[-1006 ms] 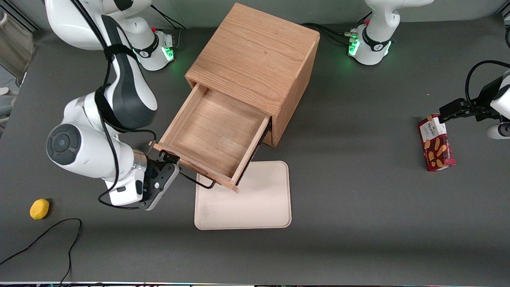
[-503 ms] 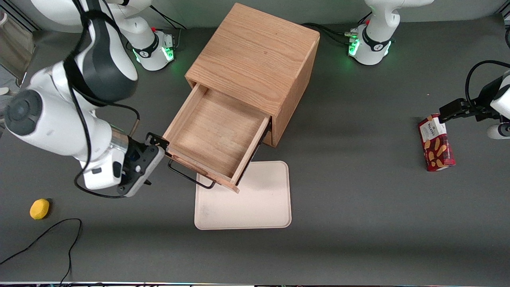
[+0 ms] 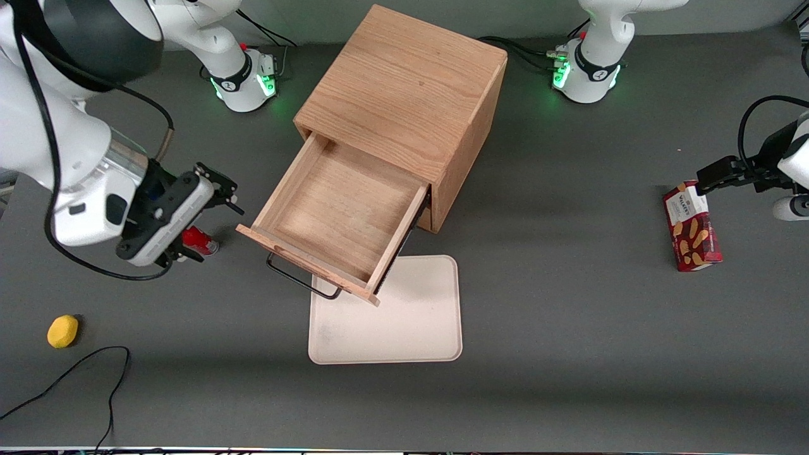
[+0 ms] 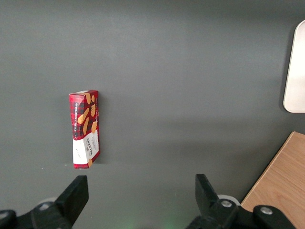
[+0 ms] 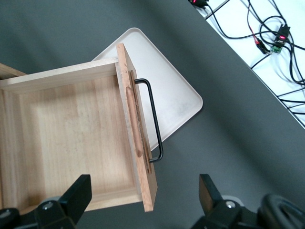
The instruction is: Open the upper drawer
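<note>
The upper drawer (image 3: 341, 218) of the light oak cabinet (image 3: 404, 88) stands pulled far out, its inside bare. Its thin black wire handle (image 3: 302, 283) hangs on the front board, over the edge of a beige tray. My right gripper (image 3: 220, 189) is open and empty. It is raised above the table, apart from the drawer, toward the working arm's end. In the right wrist view the drawer (image 5: 71, 138) and its handle (image 5: 155, 119) lie below the spread fingers (image 5: 78, 193). The lower drawer is hidden.
A beige tray (image 3: 404, 322) lies on the table in front of the cabinet. A small red object (image 3: 201, 241) sits under my wrist. A yellow lemon (image 3: 62, 331) and a black cable (image 3: 76, 373) lie toward the working arm's end. A red biscuit box (image 3: 691, 227) lies toward the parked arm's end.
My gripper has let go of the handle, drawn away from the drawer front toward the working arm's end and risen. The small red object has come into sight. The drawer has stayed open.
</note>
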Motion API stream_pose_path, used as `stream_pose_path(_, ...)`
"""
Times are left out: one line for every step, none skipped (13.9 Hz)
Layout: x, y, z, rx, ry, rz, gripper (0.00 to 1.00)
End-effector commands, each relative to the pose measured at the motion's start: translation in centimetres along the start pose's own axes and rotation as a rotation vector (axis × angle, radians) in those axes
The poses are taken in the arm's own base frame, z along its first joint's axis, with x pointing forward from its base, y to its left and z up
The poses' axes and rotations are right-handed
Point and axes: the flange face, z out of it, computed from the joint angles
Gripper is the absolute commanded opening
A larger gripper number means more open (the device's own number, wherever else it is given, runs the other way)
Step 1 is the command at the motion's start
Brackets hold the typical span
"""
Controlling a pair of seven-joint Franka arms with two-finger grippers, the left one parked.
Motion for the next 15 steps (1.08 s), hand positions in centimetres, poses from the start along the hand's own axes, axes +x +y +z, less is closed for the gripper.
stream_pose_path(-2.6, 0.1, -1.7, 0.011, 0.013, 0.049, 1.0)
stream_pose_path(-3.5, 0.8, -2.7, -0.013, 0.013, 0.066, 1.0)
stream_pose_path(-4.2, 1.1, -3.4, -0.048, -0.001, 0.078, 1.0)
stream_pose_path(-4.9, 1.3, -4.0, -0.058, -0.001, 0.122, 1.0)
stream_pose_path(-5.5, 1.3, -4.4, -0.063, 0.002, 0.201, 1.0)
stream_pose_path(-6.1, 1.1, -4.7, -0.062, 0.002, 0.299, 1.0)
stream_pose_path(-6.9, 0.9, -5.2, -0.067, 0.004, 0.397, 1.0)
stream_pose_path(-7.4, 0.7, -5.3, -0.064, 0.005, 0.502, 1.0)
stream_pose_path(-7.9, 0.7, -5.5, -0.063, 0.009, 0.607, 1.0)
stream_pose_path(-8.2, 0.6, -5.6, -0.06, 0.011, 0.687, 1.0)
stream_pose_path(-8.6, 0.8, -5.7, -0.06, 0.009, 0.746, 1.0)
stream_pose_path(-9.4, 1.2, -6.0, -0.064, 0.011, 0.789, 1.0)
stream_pose_path(-10.5, 1.8, -6.1, -0.068, 0.007, 0.812, 1.0)
stream_pose_path(-11.8, 2.7, -6.5, -0.075, 0.004, 0.838, 1.0)
stream_pose_path(-12.9, 3.3, -6.5, -0.085, -0.026, 0.857, 1.0)
